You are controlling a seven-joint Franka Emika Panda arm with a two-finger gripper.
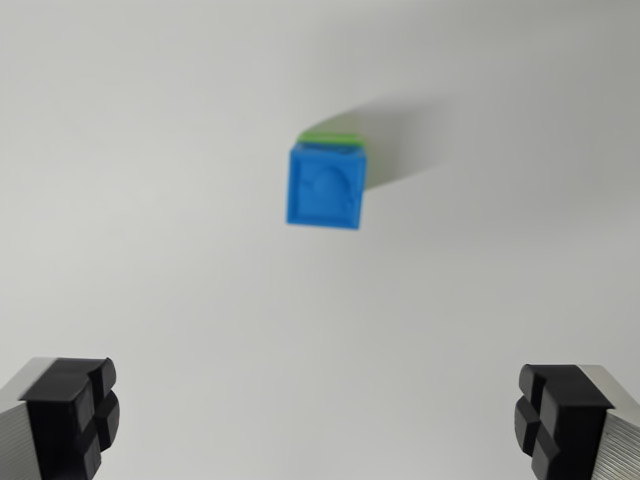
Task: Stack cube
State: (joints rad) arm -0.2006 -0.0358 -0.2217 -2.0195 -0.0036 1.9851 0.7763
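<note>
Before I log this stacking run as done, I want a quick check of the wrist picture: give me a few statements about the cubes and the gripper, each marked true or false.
1. The blue cube sits on top of the green cube. True.
2. The gripper is shut on the blue cube. False: its fingers stand wide apart at the bottom corners, holding nothing.
3. A red cube lies beside the stack. False: only the blue and green cubes show.
4. The stack casts a shadow towards the wrist view's right. True.
5. The gripper's finger pads are black. True.
</note>
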